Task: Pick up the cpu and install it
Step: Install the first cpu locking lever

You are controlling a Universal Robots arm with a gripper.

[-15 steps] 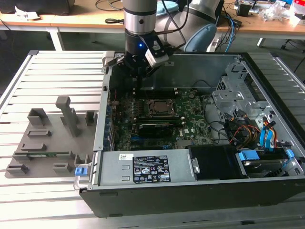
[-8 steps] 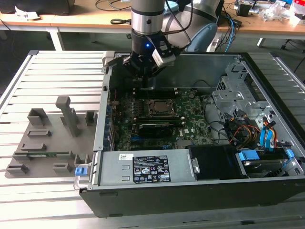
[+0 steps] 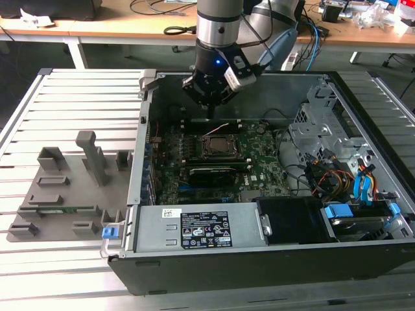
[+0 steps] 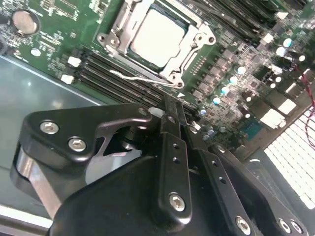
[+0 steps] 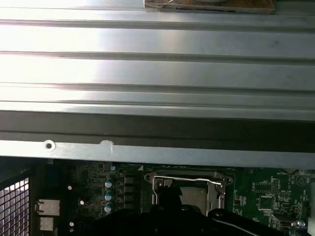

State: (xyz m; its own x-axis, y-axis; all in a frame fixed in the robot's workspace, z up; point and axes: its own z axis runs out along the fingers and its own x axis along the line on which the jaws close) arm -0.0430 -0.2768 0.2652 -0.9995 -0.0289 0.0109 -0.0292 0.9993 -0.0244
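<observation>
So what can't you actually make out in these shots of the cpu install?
- The pincer tips: in the second wrist view the fingers run together edge-on, so open or shut is unclear.
- The cpu: in the first wrist view the dark pincer body cuts off its near part.
- Socket contents: too small in the exterior view.

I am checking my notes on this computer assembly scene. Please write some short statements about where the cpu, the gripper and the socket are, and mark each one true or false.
1. The cpu lies in the socket frame on the motherboard. True.
2. The gripper holds the cpu in the air. False: the cpu sits in the socket, apart from the gripper.
3. In the exterior view, the gripper hangs above the open computer case, over the motherboard's far edge. True.
4. The grey tray lies at the exterior view's right of the case. False: it lies at the left.
5. The socket is empty. False: the silvery chip fills it.
</observation>
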